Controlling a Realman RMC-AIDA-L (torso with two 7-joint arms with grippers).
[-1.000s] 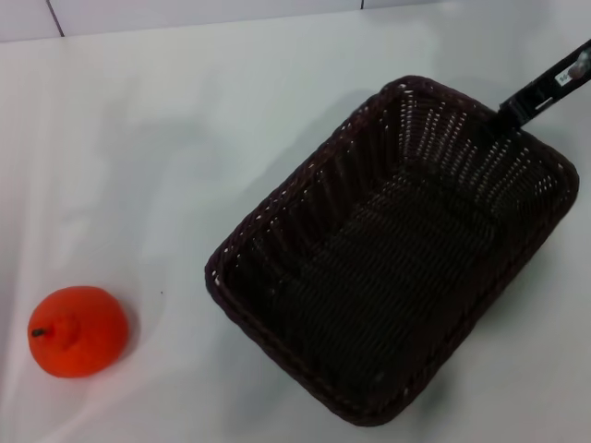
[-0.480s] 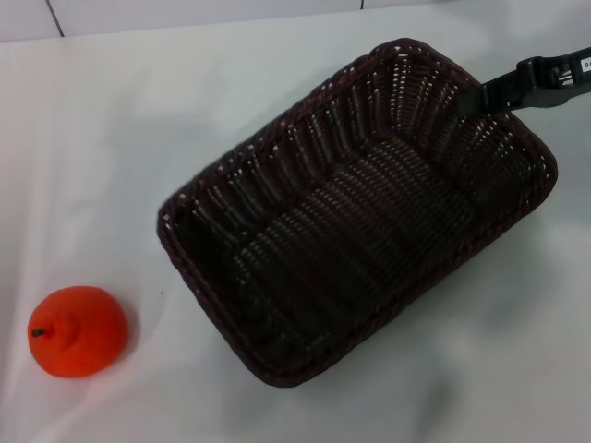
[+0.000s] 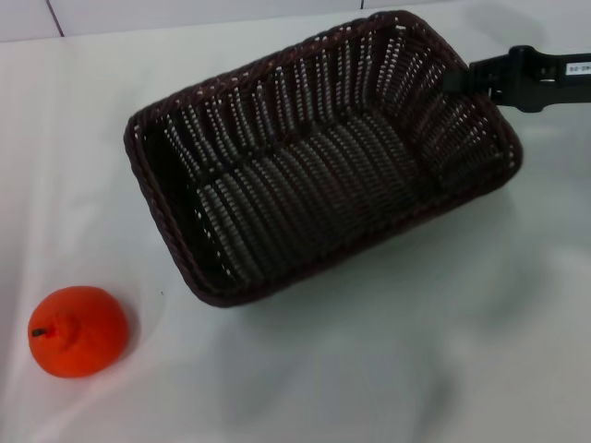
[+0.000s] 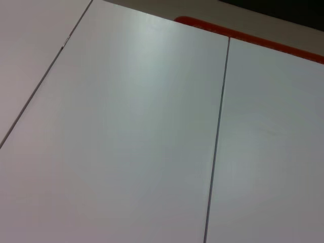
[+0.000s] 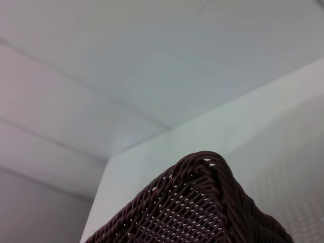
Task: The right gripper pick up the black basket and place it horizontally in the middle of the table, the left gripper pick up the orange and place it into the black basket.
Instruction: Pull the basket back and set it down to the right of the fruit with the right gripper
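The right gripper [image 3: 459, 77], clamped on the basket [image 3: 314, 175] rim, has swung it leftward toward horizontal; the orange [image 3: 78, 330] waits.

Looks like a lab / robot test setup, not a home: plain glossy white table [image 3: 388, 369] w/ nothing domestic on it, panel seams running across the white surface [image 4: 217, 136] in left wrist view, thin red strip [image 4: 243, 34] along its far edge. Only props out are a toy orange [image 3: 78, 331] & a wicker basket [image 3: 314, 157], i.e. staged test items
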